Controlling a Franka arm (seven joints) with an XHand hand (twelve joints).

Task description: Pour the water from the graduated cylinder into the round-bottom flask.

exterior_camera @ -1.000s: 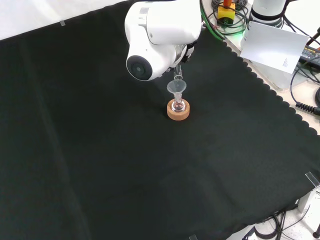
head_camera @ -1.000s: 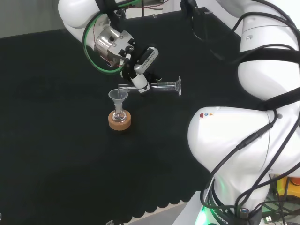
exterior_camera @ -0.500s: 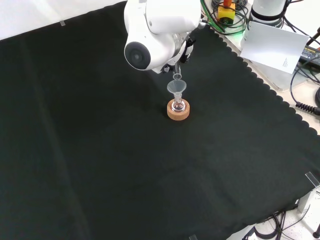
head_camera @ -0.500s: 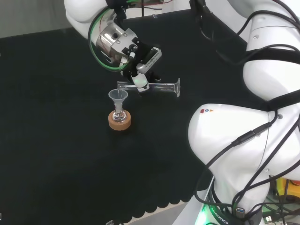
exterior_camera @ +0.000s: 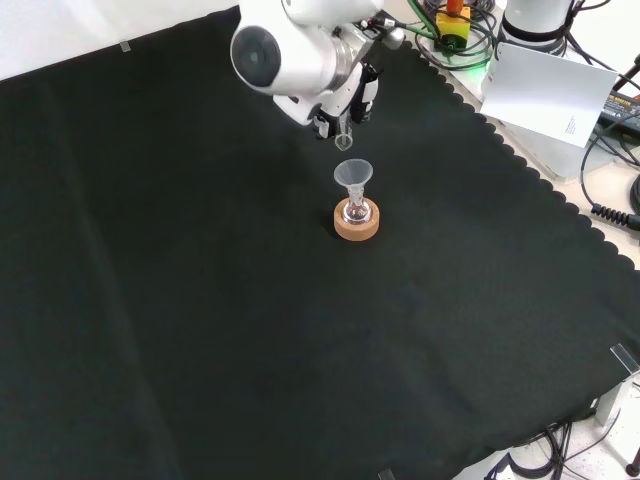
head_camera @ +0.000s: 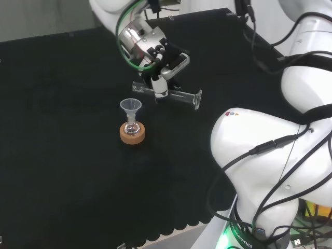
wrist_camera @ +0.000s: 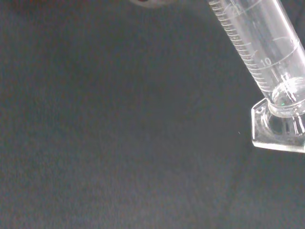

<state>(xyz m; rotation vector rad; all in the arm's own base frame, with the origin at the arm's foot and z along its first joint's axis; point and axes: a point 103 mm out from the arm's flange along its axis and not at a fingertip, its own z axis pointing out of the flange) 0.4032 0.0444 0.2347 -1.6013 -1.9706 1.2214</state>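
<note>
Black-and-white hand [head_camera: 158,72]: I see it clamped round the clear glass graduated cylinder [head_camera: 168,94], held nearly level.
Flask [head_camera: 133,126]: small round-bottom glass, funnel [head_camera: 130,107] on top, left of the cylinder in the head view.

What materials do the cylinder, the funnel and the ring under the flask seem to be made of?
Graduated cylinder: clear glass or plastic, glossy, with printed marks; which one I cannot tell.
Funnel: clear, likewise glass or plastic.
Ring under the flask: probably cork, matte, tan and grainy.
</note>
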